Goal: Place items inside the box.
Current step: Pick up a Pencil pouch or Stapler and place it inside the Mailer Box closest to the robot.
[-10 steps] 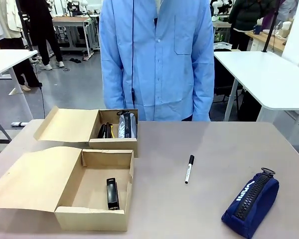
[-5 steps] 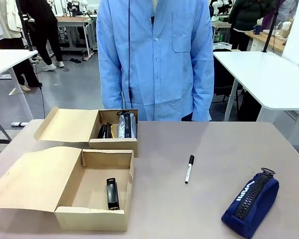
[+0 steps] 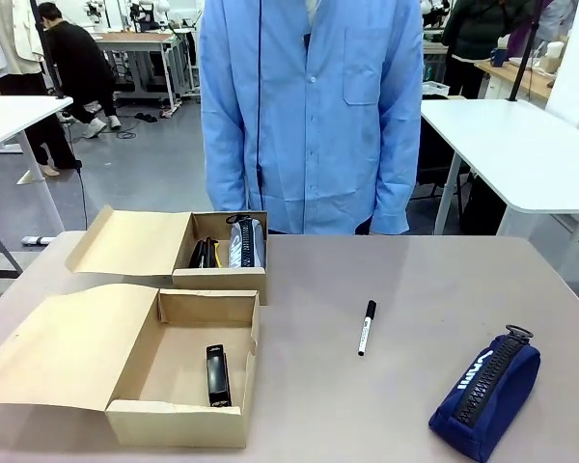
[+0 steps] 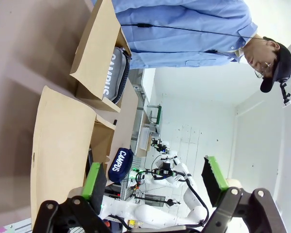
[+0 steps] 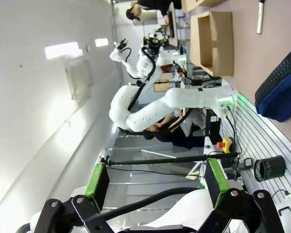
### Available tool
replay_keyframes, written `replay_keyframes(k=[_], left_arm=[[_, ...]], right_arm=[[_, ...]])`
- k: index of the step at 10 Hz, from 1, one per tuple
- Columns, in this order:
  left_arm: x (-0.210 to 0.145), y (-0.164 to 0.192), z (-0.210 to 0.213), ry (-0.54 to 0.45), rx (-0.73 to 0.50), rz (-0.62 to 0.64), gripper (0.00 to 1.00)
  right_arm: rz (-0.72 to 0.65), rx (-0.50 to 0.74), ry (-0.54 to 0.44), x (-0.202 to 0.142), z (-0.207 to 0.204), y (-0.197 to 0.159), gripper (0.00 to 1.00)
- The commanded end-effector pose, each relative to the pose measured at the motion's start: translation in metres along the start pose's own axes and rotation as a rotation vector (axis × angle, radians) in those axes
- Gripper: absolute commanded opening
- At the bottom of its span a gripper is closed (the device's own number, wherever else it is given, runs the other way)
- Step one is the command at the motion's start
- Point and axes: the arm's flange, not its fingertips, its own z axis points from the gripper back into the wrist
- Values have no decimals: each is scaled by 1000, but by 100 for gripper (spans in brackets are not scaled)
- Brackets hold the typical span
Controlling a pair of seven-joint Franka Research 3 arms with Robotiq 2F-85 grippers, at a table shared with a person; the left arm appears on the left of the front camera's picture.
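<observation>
The box, long and brown, stands at the near left with its flap lid laid open to the left. One black stapler lies on its floor. A black marker pen with a white band rests on the table's middle. The navy zip pouch lies at the near right. My left gripper is open and held clear of the table, with the box's flap and the navy pouch beyond it. My right gripper is open too, far from the pouch, marker and box.
A smaller brown box stands behind the larger one, holding a grey pouch and dark things. A person in a blue shirt stands at the far edge, arms down. Bare tabletop lies between the boxes and the marker.
The person has shifted a little to the right. Nothing on the table has moved.
</observation>
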Motion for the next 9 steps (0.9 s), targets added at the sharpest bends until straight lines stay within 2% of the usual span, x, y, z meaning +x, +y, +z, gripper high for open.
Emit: replay_keyframes(k=[1,2,3,4,5,6,7,8,9], left_arm=[[-2,0,2,8,-6,-18,100],[-2,0,2,8,-6,-18,100],[-2,0,2,8,-6,-18,100],[-2,0,2,8,-6,-18,100],[-2,0,2,8,-6,-18,100],[-2,0,2,8,-6,-18,100],[-2,0,2,8,-6,-18,100],[-2,0,2,8,-6,-18,100],[-2,0,2,8,-6,-18,100]], right_arm=[[0,0,0,0,0,0,100],[-8,-71,58,10,-26,8,100],[-130,-98,29,18,-47,11,100],[-179,-213,38,18,-75,14,100],[-253,-387,97,10,-107,17,100],[-289,-505,158,-2,-128,21,100],[-225,-553,156,-6,-138,28,100],[-100,-513,220,4,-135,37,100],[-255,-460,108,10,-121,13,100]])
